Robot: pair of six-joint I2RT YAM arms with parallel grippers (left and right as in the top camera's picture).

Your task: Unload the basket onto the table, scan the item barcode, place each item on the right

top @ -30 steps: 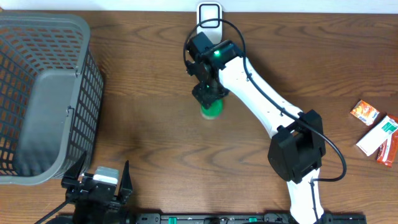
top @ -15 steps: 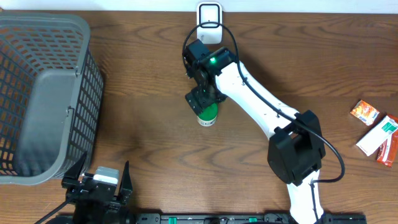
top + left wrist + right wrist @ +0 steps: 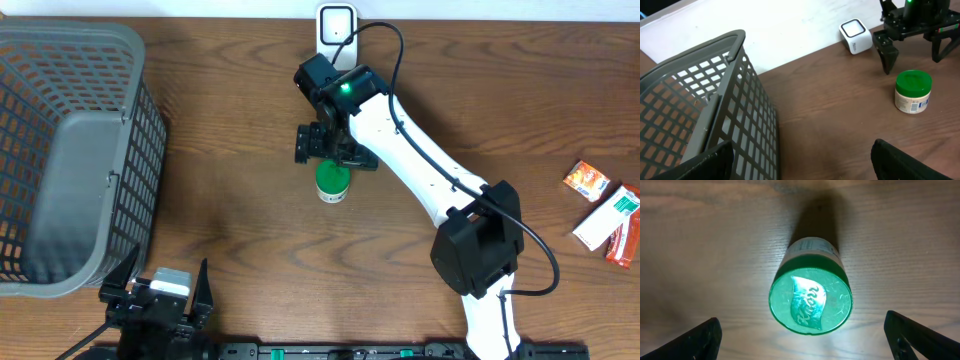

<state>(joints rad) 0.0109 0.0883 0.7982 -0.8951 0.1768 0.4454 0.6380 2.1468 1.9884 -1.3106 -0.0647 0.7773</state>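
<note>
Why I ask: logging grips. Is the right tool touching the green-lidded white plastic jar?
Apart. The left wrist view shows the right tool open, its fingers above the green-lidded jar with a gap.

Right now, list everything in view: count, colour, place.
table: 1, brown wood, under everything
basket: 1, grey, left side
scanner: 1, white, far edge, centre
jar: 1, white with green lid, upright at centre, nothing gripping it
packets: 3, orange, white-green, red, right edge
right arm: 1, white and black, reaching from near edge to centre
right claw: 1, black, open, above the jar
left claw: 1, black, open, near edge beside the basket
</note>
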